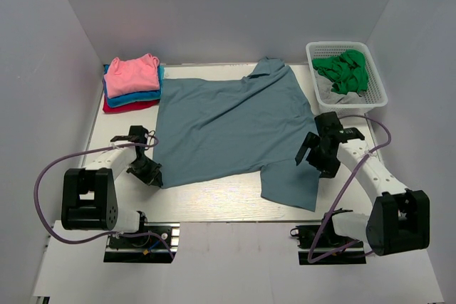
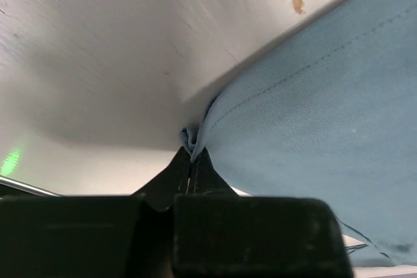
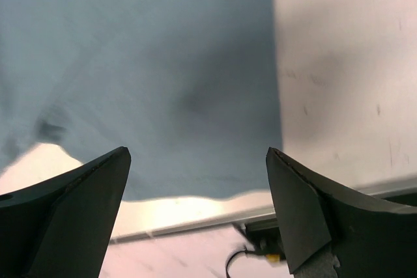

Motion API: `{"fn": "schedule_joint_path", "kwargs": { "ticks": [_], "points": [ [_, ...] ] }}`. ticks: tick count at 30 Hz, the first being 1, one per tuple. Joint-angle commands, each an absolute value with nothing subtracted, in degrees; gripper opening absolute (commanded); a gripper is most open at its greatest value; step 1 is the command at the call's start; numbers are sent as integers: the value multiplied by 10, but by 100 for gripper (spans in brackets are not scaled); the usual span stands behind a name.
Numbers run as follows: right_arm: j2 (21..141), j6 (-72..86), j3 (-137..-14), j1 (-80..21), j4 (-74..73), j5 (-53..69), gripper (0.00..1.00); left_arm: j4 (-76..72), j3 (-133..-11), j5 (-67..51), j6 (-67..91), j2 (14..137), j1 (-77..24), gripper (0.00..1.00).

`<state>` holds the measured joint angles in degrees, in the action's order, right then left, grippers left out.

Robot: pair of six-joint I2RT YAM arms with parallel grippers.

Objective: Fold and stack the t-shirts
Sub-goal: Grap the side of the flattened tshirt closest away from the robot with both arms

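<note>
Left jaws — tight on shirt (image 2: 313,135) corner

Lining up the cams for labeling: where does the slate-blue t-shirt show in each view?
Top external: the slate-blue t-shirt lies spread over the middle of the white table.
Left wrist: it fills the right side, and its corner is pinched in the shut left gripper.
Right wrist: it fills the upper left, beyond the open right gripper.
Shared landmark: bare white table beside the shirt's edge, seen in all three views.
</note>
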<state>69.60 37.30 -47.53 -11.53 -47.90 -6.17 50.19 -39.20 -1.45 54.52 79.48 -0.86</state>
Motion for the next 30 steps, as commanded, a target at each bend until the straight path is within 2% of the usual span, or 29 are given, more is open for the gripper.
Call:
{"fn": "schedule_joint_path", "kwargs": {
  "ticks": [1,11,16,22,24,25,27,28,29,30],
  "points": [
    [697,417,-455,-117,-567,-55,90,512,-416,0,548,784,-6,0],
    [730,451,-401,-121,-571,-5,89,522,-440,-8,538,784,-6,0],
    [790,442,-385,-127,-536,44,89,522,-446,-19,538,789,-6,0],
    [843,425,-358,-132,-479,69,82,529,-458,-19,538,789,-6,0],
    [840,425,-355,-134,-469,61,77,534,-458,-25,538,789,-6,0],
    [840,429,-354,-136,-464,60,69,534,-463,-25,538,789,-6,0],
    [840,429,-355,-136,-461,49,40,540,-463,-30,538,789,-6,0],
    [843,427,-356,-134,-469,49,5,540,-463,-30,538,789,-6,0],
    [839,427,-364,-134,-475,48,0,546,-463,-30,538,794,-6,0],
    [837,427,-373,-134,-483,47,0,551,-469,-23,533,795,-6,0]
  ]
}}
